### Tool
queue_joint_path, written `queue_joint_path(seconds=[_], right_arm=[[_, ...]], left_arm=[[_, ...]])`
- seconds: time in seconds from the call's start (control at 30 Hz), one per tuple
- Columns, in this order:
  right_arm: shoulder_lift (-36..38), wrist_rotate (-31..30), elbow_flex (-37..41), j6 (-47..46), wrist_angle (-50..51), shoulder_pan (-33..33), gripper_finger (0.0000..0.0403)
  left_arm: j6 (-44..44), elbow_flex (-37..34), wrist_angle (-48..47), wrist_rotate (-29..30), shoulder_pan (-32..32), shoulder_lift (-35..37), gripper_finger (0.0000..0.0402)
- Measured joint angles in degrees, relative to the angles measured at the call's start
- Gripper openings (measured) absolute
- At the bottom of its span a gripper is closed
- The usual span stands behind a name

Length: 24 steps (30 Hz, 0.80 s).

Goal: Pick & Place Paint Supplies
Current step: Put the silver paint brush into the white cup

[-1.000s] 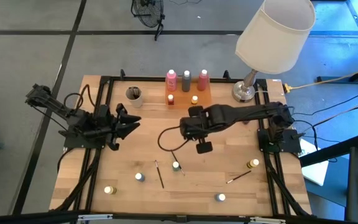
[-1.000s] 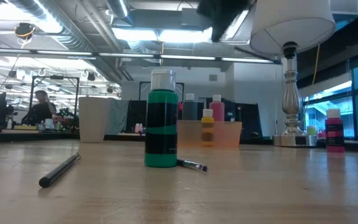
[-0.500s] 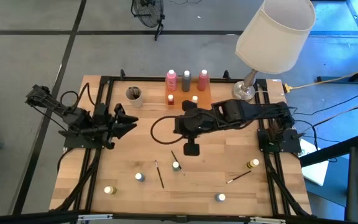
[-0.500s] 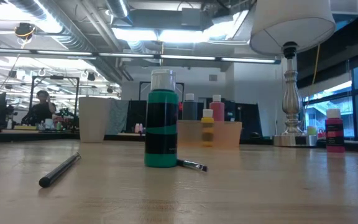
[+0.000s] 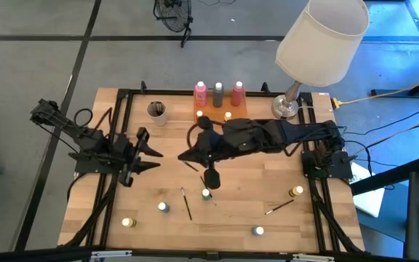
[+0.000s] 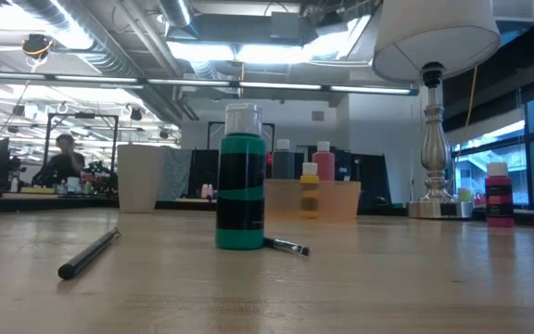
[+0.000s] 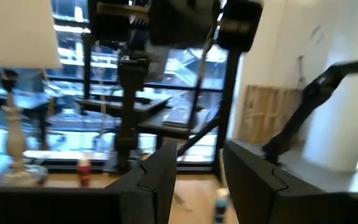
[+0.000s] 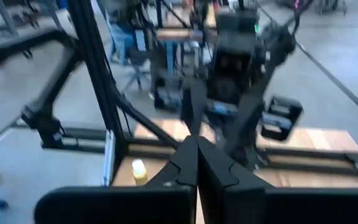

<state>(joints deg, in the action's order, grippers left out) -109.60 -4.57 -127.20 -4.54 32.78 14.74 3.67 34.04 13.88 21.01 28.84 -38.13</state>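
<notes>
Three white-capped bottles (image 5: 218, 93) stand in a row at the far edge of the orange tray (image 5: 220, 109), with small pots (image 5: 228, 116) in front of them. More pots (image 5: 164, 207) and thin dark brushes (image 5: 186, 204) lie scattered on the near half of the table. A green bottle (image 6: 241, 181) stands upright in the low view, with a brush (image 6: 89, 253) lying beside it. My right gripper (image 5: 185, 156) hangs shut over the table's middle and points toward the left edge, holding a thin dark brush. My left gripper (image 5: 150, 151) stands open at the left, nothing between its fingers (image 7: 157, 177).
A beige cup (image 5: 157, 110) stands left of the tray. A lamp (image 5: 289, 102) with a large white shade stands at the far right corner. Black frame rails (image 5: 115, 182) run along both sides of the table. A person (image 6: 63, 158) sits far off in the room.
My right gripper has risen and gone toward the table's left edge, tipping from pointing down to nearly level; it has left the top of the low view. It stays shut. My left gripper has rolled about its own line in place. Nothing on the table has moved.
</notes>
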Motion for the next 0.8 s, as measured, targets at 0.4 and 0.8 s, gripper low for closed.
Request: queue_joint_path(seconds=[0.4,0.8], right_arm=[[-0.15,-0.46,0.0,-0.42,-4.08,-0.16,0.0],[-1.36,-2.92,0.03,-0.02,-5.61,-1.11,0.0]], left_arm=[[-6.17,0.0,-0.41,5.01,-0.12,-0.43,0.0154],[-1.43,0.0,7.75,2.42,-2.58,-5.63,0.0229]])
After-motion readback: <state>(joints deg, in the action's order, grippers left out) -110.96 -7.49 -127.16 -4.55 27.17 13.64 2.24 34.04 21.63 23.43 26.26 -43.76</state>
